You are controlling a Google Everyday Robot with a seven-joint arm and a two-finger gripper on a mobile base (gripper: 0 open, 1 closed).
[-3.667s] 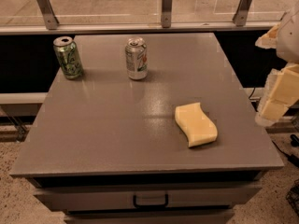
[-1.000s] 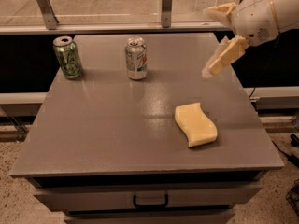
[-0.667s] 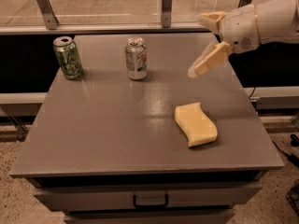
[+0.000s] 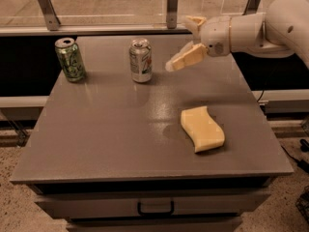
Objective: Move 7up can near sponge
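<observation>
**Gripper open beside the 7up can**

We had the gripper up over the back of the table, just right of the 7up can, not touching it. Its fingers were spread wide with nothing between them. The arm reached in from the right edge. The 7up can stood upright at the back, near the middle. The sponge lay flat toward the front right, well apart from it. A green can stood upright at the back left corner.
</observation>
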